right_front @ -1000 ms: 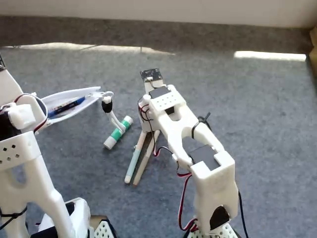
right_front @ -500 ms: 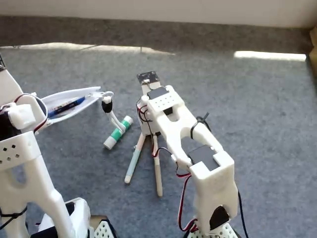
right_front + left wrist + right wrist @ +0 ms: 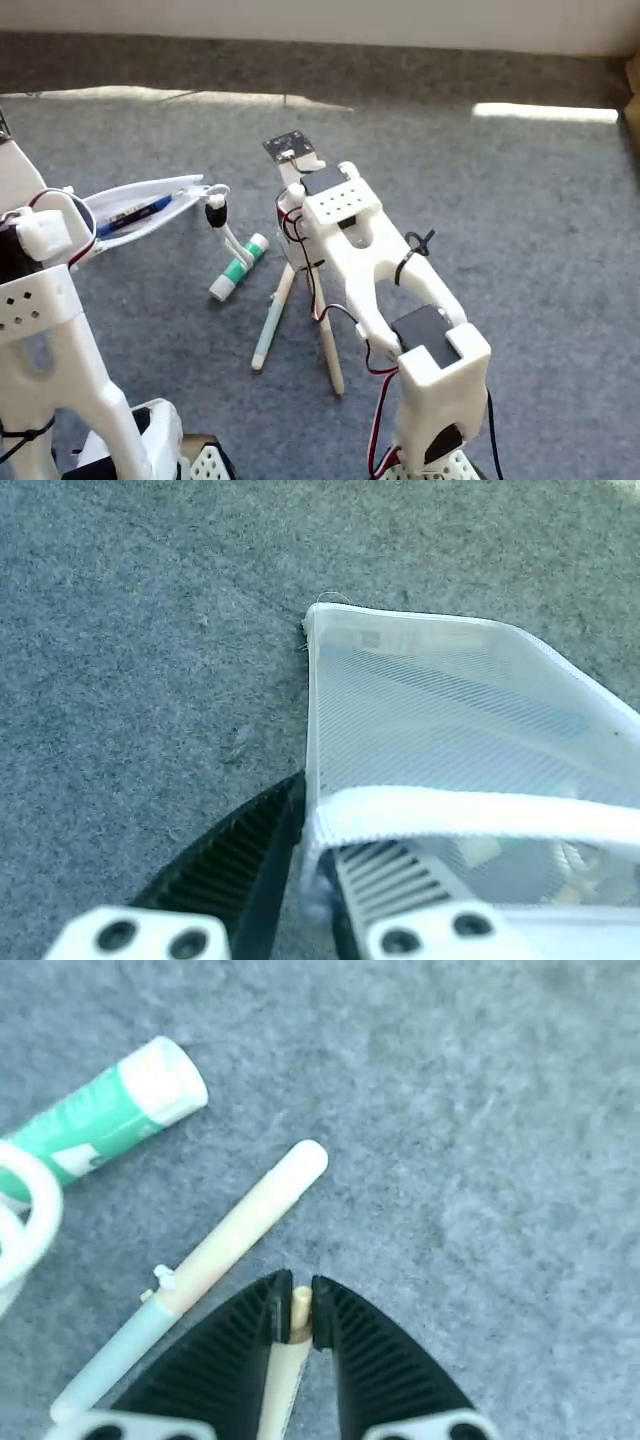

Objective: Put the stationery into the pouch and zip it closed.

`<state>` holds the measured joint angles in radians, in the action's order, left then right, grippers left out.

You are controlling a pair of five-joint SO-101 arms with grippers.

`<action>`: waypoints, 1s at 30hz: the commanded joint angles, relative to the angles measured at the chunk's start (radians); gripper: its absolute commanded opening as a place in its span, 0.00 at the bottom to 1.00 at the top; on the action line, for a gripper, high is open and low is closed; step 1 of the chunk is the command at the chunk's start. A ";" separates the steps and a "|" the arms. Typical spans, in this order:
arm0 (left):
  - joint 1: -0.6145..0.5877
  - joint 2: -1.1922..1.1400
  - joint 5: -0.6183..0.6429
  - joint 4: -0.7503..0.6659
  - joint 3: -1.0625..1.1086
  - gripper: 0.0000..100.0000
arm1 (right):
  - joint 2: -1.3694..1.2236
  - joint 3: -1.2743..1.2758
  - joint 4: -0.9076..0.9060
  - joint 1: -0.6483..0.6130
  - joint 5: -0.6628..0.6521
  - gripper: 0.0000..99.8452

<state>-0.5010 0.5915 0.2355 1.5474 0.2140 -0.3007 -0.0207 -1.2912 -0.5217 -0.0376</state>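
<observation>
a white mesh pouch [image 3: 140, 212] is held open at the left of the high view, its mouth facing up, with a blue pen [image 3: 136, 213] inside. the left gripper [image 3: 318, 825] is clamped on the pouch's edge: in the left wrist view a black finger sits outside the mesh and the other finger shows through it. a white cord [image 3: 228, 238] with a black bead hangs off the pouch's open end.

just beside that cord lies a green and white glue stick [image 3: 238, 267], flat on the grey carpet [image 3: 520, 250]. near it, and not touching it, a pale pen [image 3: 273, 318] lies at a slant (yellowish at one end, light blue at the other in the right wrist view).

the right gripper [image 3: 296, 1295] pinches one end of a cream pen [image 3: 330, 355] between its black jaws, which are nearly shut around it. the pen's free end points back toward that arm's base; whether it touches the carpet cannot be told. the gripped end sits close beside the pale pen's upper half.

the right arm stretches over the middle of the table; the left arm stands at the left edge.
</observation>
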 commanded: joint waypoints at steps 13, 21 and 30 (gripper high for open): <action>-0.008 0.031 0.008 -0.020 -0.008 0.01 | 0.285 -0.051 -0.137 -0.007 -0.012 0.00; -0.007 0.031 0.008 -0.021 -0.008 0.01 | 0.456 -0.053 -0.137 -0.054 -0.014 0.00; -0.005 0.031 0.008 -0.021 -0.008 0.01 | 0.608 -0.058 -0.173 -0.162 -0.014 0.00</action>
<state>-0.5010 0.5915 0.2355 1.5474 0.2140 0.2225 -0.0207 -1.4507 -0.6490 -0.0391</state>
